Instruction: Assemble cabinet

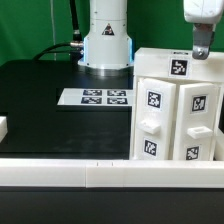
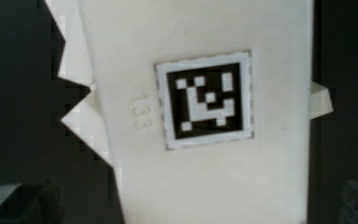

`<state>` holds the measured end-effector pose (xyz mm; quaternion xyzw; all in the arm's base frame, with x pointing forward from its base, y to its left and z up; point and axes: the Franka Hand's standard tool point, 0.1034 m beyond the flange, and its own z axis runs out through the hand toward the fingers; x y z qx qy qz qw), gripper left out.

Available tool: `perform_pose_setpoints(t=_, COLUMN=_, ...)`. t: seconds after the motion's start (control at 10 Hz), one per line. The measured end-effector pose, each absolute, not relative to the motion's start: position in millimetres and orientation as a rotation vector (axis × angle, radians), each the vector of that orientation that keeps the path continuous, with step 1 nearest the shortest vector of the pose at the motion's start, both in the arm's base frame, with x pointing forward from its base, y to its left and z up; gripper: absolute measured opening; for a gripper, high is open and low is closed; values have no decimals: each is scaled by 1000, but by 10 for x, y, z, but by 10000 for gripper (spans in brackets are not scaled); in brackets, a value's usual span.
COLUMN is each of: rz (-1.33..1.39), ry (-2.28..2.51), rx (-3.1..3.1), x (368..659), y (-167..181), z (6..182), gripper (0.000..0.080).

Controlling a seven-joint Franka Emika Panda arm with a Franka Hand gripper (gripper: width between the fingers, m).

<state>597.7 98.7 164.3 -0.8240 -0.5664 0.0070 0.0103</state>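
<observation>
The white cabinet (image 1: pixel 176 105) stands at the exterior view's right, a boxy body with tagged doors on its front. My gripper (image 1: pixel 203 48) hangs just over its top right part. In the wrist view a white cabinet piece (image 2: pixel 194 60) with a square tag (image 2: pixel 208 97) fills the frame and runs between my fingers. My gripper (image 2: pixel 190 205) is open, with a dark gap between each finger (image 2: pixel 19 205) and the piece. I cannot tell whether the fingers touch it.
The marker board (image 1: pixel 95 97) lies on the black table near the arm's white base (image 1: pixel 107 40). A small white part (image 1: pixel 3 128) sits at the exterior view's left edge. A white rail (image 1: pixel 100 172) runs along the front.
</observation>
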Motion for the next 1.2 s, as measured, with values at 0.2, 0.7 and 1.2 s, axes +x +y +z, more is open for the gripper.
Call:
perform_pose_setpoints(t=0.2, rz=31, ry=-1763, rx=-2572, x=5942, y=966, z=1601, gripper=797)
perform_pose_setpoints(t=0.7, rz=50, ry=-1749, rx=-2575, x=5901, y=915, z=1531, gripper=797)
perform_pose_setpoints(t=1.2, rz=52, ry=-1743, rx=-2579, x=5900, y=899, z=1525, gripper=561)
